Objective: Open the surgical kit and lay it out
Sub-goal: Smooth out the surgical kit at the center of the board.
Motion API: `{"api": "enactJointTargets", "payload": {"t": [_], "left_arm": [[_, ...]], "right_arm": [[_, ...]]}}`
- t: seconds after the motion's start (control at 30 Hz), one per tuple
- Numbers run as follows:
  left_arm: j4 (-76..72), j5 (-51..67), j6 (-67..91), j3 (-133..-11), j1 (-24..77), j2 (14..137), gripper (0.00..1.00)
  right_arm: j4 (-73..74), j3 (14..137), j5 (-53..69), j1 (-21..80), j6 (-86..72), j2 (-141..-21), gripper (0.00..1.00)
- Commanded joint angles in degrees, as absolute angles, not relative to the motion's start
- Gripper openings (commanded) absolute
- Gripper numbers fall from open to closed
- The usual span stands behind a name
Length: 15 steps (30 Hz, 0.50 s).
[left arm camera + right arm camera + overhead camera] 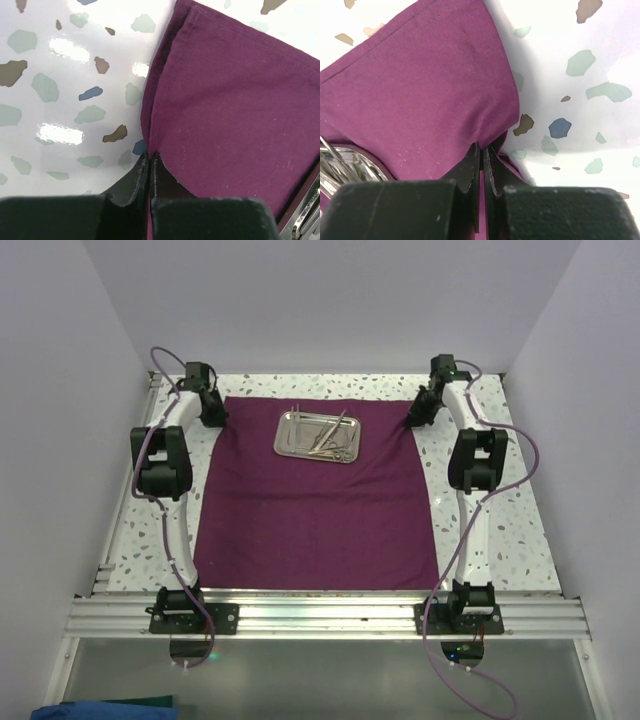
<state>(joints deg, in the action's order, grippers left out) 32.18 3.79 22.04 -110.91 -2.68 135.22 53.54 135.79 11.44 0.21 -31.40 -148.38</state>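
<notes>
I read left pincer clamped on dark magenta cloth wrap, edge by far-left corner | right pincer clamped by far-right corner | shiny rectangular steel tray sits between them (neither arm nearer).

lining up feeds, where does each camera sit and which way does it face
Top external: above and behind the bases, looking down at the table, purple cloth and steel tray; both arms show.
Left wrist: on the left arm, facing down at the cloth's far left corner; own jaws shut on it.
Right wrist: right arm, likewise at the far right corner, jaws shut on cloth.
Shared: cloth in all; tray edge in both wrist views.
</notes>
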Motion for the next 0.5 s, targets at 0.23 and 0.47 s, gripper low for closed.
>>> {"api": "enactJointTargets", "payload": {"t": [0.23, 0.47], "left_arm": [[29.62, 0.18, 27.77, -114.69, -3.60, 135.35, 0.00], [29.62, -3.78, 28.48, -117.33, -3.69, 134.03, 0.00]], "right_arm": [[56.07, 127.01, -1.74, 0.09, -27.07, -144.06, 0.97], [57.48, 115.68, -8.88, 0.17, -28.47, -132.03, 0.98]]}}
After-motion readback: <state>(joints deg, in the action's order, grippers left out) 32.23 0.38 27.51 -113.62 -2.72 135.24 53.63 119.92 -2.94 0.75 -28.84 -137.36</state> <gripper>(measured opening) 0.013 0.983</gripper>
